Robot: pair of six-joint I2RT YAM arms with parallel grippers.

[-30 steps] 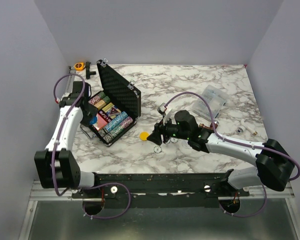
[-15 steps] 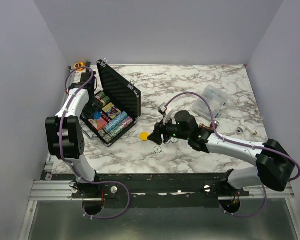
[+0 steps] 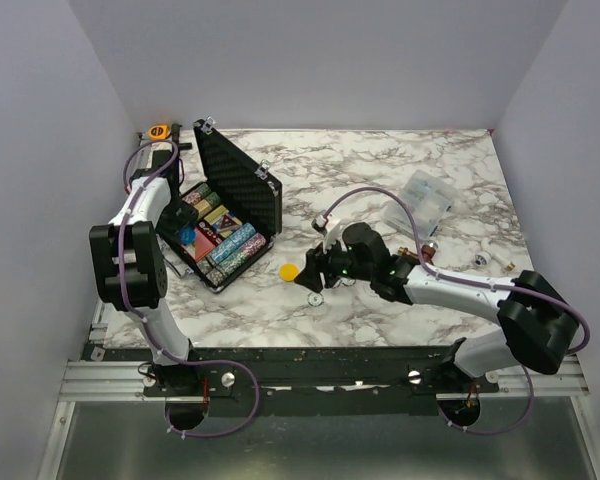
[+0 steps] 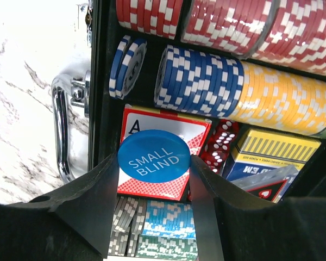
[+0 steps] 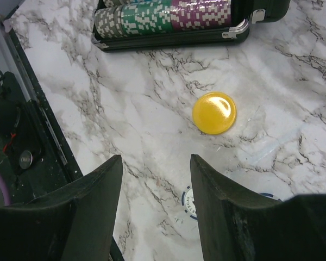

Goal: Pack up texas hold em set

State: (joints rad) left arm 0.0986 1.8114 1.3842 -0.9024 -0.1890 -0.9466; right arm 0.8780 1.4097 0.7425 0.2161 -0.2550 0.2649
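Note:
The texas hold em set's black case lies open at the left, with rows of chips, a red card deck and red dice inside. My left gripper hovers over the case and is shut on a blue "SMALL BLIND" disc, seen in the top view as the blue disc. A yellow disc lies on the marble just ahead of my open right gripper. A white chip with a blue rim lies beside its right finger, partly hidden.
An orange tape roll sits at the far left corner. A clear plastic box lies at the right, with small metal bits near it. The case's silver handle faces the left wall. The arm rail runs close by the right gripper.
The left gripper has come down a little, while the blue disc stays over the case. The right gripper has stayed near the yellow disc.

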